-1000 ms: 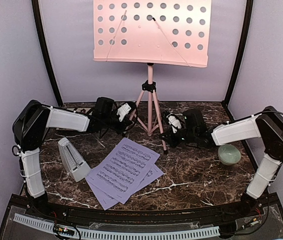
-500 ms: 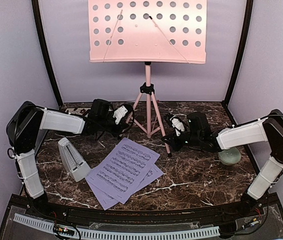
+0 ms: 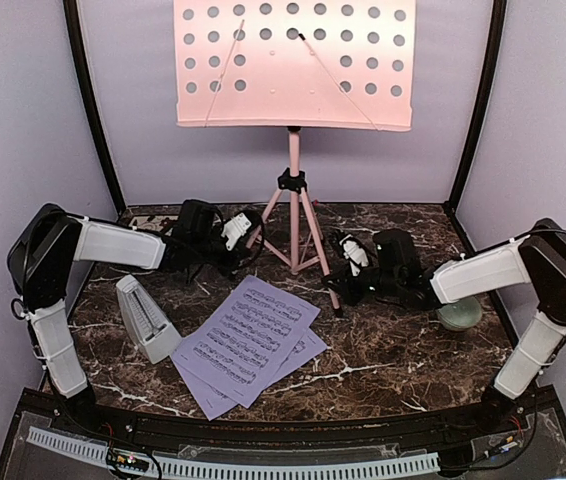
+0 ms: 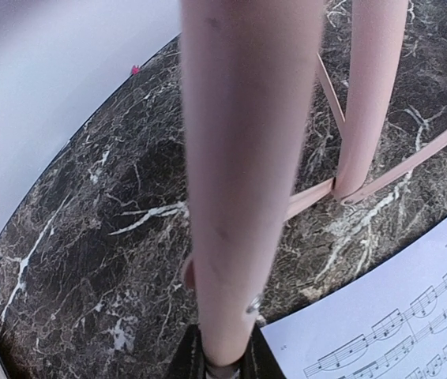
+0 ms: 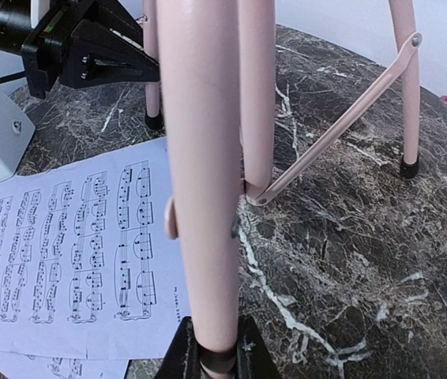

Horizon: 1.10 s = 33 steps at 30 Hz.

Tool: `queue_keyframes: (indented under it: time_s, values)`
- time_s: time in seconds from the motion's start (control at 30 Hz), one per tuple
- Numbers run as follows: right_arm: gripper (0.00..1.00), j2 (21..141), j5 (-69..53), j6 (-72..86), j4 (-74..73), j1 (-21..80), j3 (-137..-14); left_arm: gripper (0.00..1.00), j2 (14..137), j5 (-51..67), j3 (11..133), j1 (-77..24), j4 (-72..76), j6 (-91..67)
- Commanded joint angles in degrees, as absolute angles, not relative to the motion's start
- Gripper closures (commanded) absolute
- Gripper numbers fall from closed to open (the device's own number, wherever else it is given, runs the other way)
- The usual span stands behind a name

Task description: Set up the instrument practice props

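Stand legs (image 4: 231, 158) — gripped between left fingers (image 4: 185, 365), right fingers (image 5: 178, 357).

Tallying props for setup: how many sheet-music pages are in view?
2. The top page lies on the marble table; the second page peeks out beneath it. Others could hide underneath.

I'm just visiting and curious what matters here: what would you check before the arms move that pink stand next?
1. The left gripper shut on a leg of the pink perforated-metal music stand: ok.
2. The right gripper shut on another leg: ok.
3. Stand's pole upright: ok.
4. Held legs' feet down on the dark marble table: cannot tell.
5. The pale lavender sheet-music pages up on the stand: not ok, lying on the table.
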State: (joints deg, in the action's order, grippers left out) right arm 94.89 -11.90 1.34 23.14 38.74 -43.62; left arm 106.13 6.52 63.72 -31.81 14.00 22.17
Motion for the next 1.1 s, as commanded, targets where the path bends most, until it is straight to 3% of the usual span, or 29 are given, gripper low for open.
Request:
queue_keyframes:
  time_s: [0.0, 0.37, 1.07]
  values:
    - [1.0, 99.6, -3.9, 6.2, 19.2, 35.2, -45.9, 1.0, 108.3, -5.3, 67.8, -26.1, 12.5, 21.1]
    - [1.0, 107.4, -4.1, 1.0, 14.9, 30.4, -56.9, 1.0, 114.2, -10.9, 78.6, -26.1, 12.5, 25.6]
    - [1.0, 99.4, -8.9, 6.4, 17.3, 30.3, -41.7, 1.0, 108.8, -10.1, 69.0, -26.0, 9.2, 24.7]
